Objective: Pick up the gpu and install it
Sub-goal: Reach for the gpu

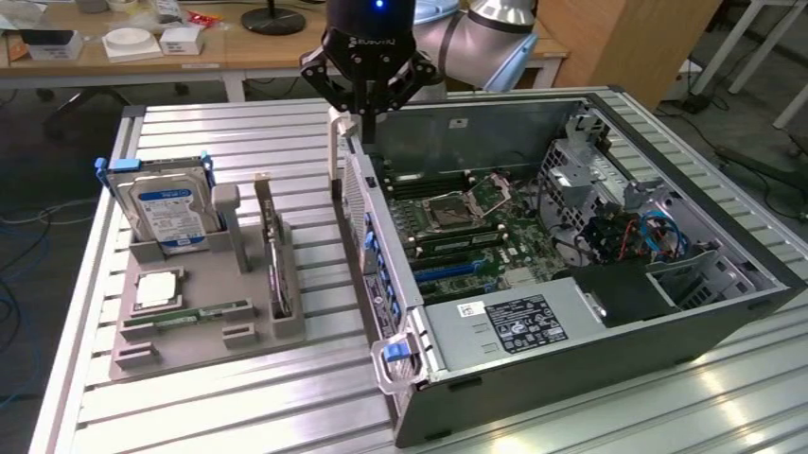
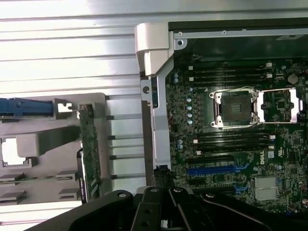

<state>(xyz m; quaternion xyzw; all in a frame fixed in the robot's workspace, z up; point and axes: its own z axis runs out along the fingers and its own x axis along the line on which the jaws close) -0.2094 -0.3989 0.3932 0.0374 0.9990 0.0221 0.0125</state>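
Open computer case, gray holder just beside it, gpu unpicked.
The gpu stands on edge in the holder, near the hard drive, with a narrow lane to the case wall. The gripper, clenched on nothing, hangs over the case rim; coming down shut, it would likely knock the card's edge or clip the wall.

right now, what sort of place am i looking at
Probably a robotics lab: a robot arm over an open computer case on a slatted metal table, with a parts fixture holding the gpu.
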